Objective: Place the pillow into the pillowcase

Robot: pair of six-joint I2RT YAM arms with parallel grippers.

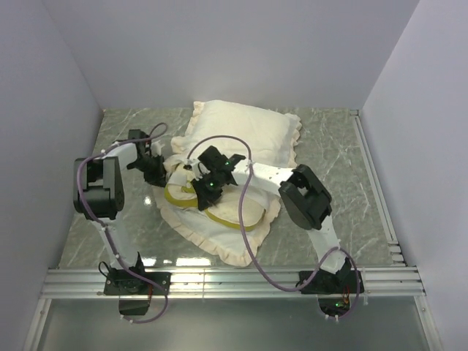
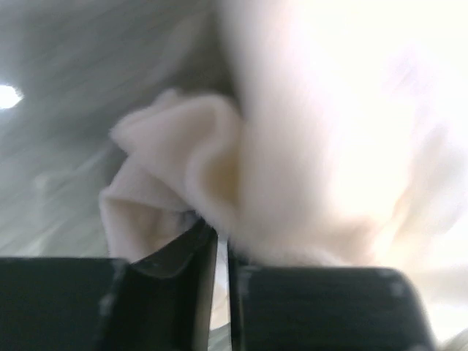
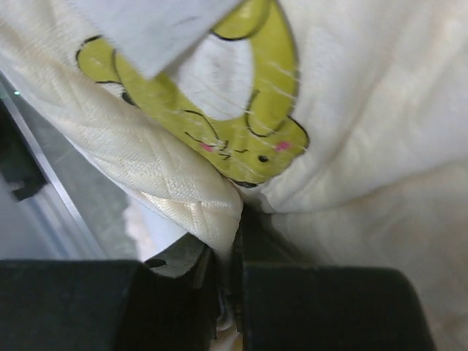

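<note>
The pillowcase (image 1: 243, 131) is lying bunched across the middle of the grey-green marbled table (image 1: 344, 183), puffing up cream toward the back and showing its ruffled trim at the rear corners and along the near edge. The pillow (image 1: 223, 208), cream with yellow bands, is sitting on the near ruffled part, just in front of that puffed mass; how far it is inside the cover I cannot tell. The left gripper (image 1: 156, 175) is reaching in at the left edge of the heap, and its wrist view, though blurred, is showing the fingers (image 2: 175, 292) squeezed almost together on a fold of cream ruffle (image 2: 183, 161). The right gripper (image 1: 207, 186) is hanging over the pillow's left part, its jaws clenching a quilted edge (image 3: 168, 175) beside a yellow cartoon print (image 3: 248, 139).
</note>
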